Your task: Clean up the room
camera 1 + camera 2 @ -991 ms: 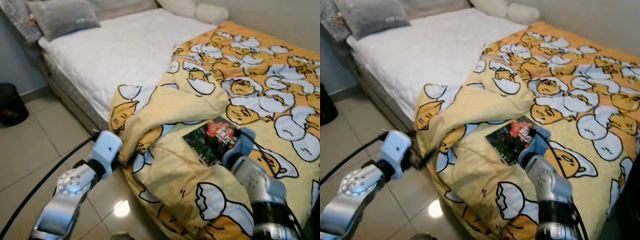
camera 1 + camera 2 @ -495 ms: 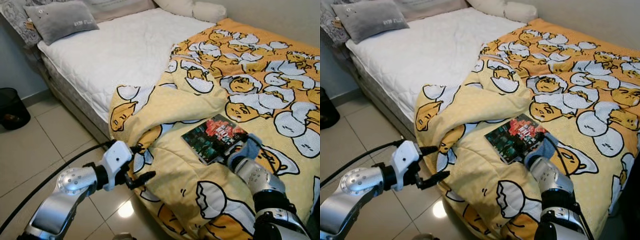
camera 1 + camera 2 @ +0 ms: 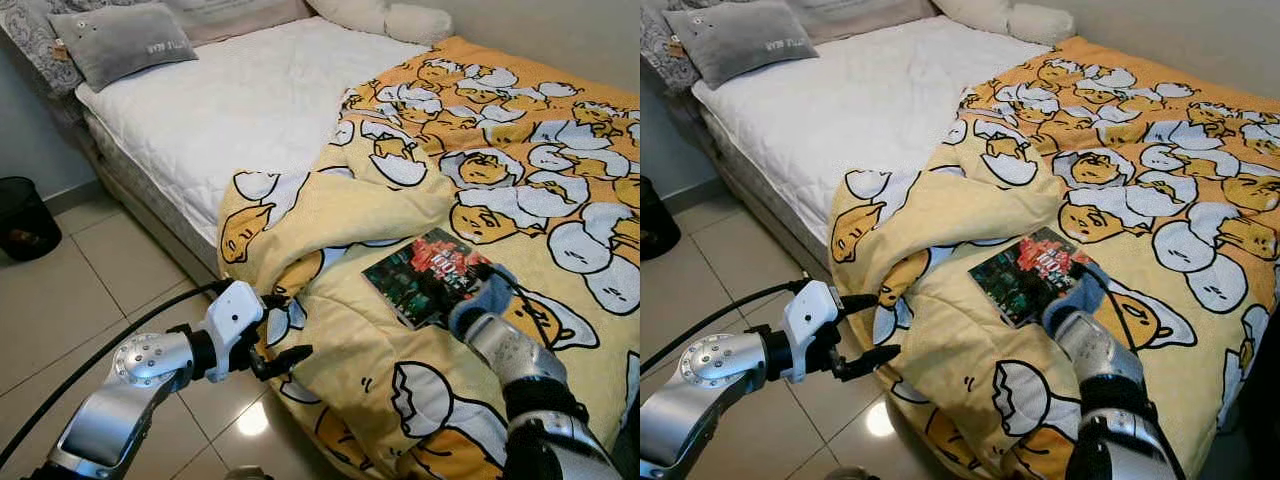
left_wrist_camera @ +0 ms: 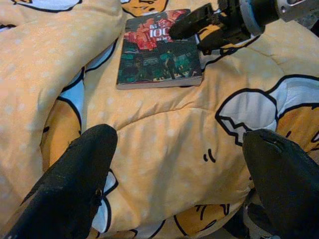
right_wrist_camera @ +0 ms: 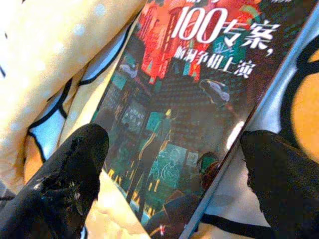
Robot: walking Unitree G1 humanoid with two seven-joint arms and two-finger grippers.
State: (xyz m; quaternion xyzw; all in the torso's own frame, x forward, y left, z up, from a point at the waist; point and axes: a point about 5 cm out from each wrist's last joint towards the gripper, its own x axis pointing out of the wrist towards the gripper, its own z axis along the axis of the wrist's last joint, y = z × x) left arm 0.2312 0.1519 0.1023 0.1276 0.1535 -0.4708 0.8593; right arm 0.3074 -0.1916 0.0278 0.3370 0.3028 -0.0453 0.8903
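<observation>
Right wrist view, glossy red-green book (image 5: 184, 114), on yellow duvet (image 5: 50, 59)

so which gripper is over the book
The right gripper: its open fingers reach over the book on the yellow blanket. The left gripper hangs open off the bed's edge, above the floor.

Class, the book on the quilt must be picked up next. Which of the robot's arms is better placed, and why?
The right. Its gripper is open right at the book on the quilt, fingers straddling one edge. The left gripper, also open, hangs by the quilt's drooping edge over the floor, farther from the book.
</observation>
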